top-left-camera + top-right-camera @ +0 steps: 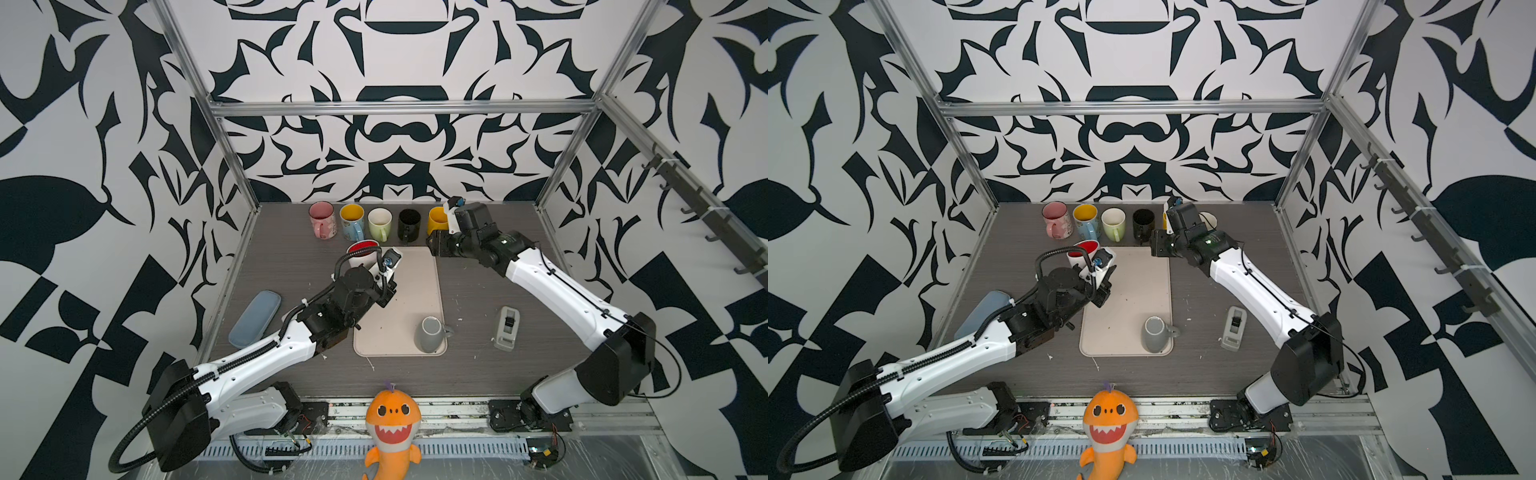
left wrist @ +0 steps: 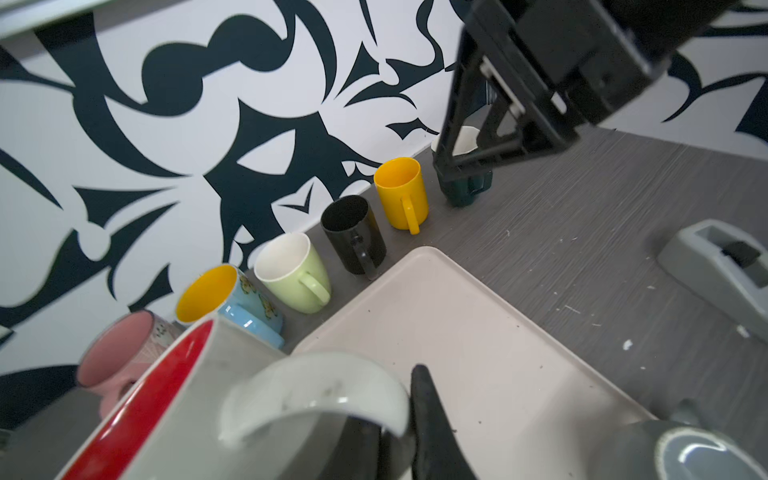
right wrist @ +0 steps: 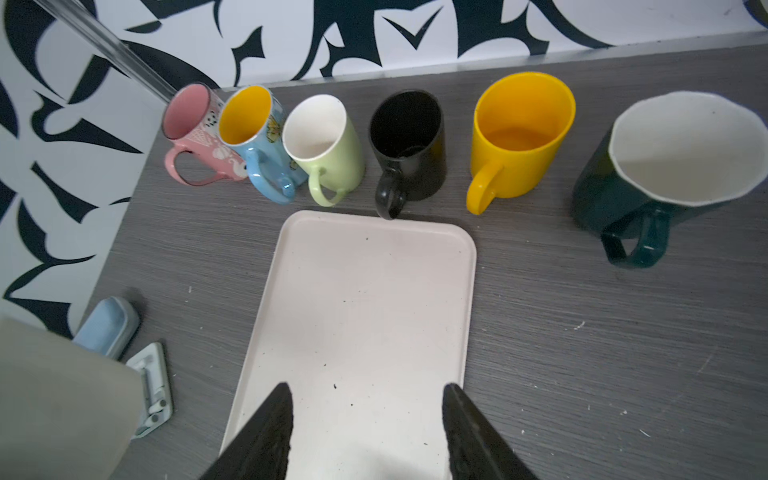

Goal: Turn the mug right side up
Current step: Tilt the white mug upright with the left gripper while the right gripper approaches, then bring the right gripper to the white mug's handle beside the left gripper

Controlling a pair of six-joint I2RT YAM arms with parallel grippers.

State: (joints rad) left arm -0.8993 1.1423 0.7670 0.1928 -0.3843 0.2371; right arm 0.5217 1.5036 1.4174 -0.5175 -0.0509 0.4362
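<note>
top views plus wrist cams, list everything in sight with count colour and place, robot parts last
row of mugs: 6; pink mug, blue mug, pale green mug, black mug, yellow mug, dark green mug; back edge of table, openings up
red-lined mug: 1; white outside, red inside; tray's far left corner, opening up
grey mug: 1; grey; tray's near right corner, apparently upside down
tray: 1; beige; table centre
tape dispenser: 1; grey; right of tray
case: 1; blue-grey; left of tray
shark plush: 1; orange; front edge
left gripper: jaws shut on red-lined mug's handle
right gripper: jaws open, empty, above tray's far end
</note>
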